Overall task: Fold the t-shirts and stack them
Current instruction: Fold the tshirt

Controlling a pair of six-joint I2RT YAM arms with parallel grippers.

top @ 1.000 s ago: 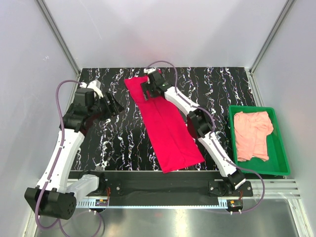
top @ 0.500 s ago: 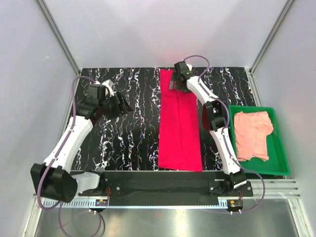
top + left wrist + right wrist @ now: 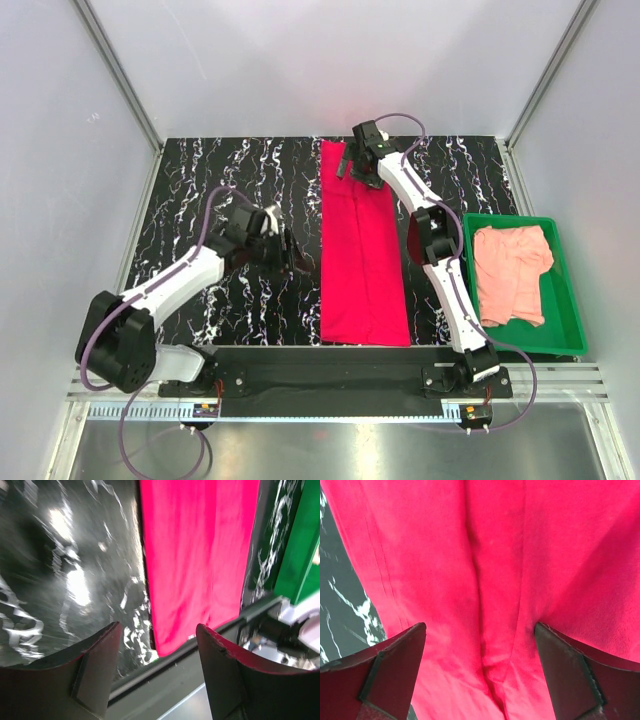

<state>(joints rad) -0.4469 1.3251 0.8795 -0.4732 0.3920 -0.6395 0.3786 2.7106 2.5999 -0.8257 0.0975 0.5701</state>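
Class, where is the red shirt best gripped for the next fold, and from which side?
Probably its far short edge, from above: the red shirt lies flat as a long narrow strip, and the open right pincer hovers over that end.

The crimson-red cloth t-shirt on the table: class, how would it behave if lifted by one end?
Probably floppy: the crimson-red cloth t-shirt lies flat in folded layers, so a lifted end would likely sag and unfold. Its creases suggest pushing would bunch it.

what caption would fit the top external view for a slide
With left tool and right tool open, red t-shirt lies folded lengthwise; pink t-shirt in green tray
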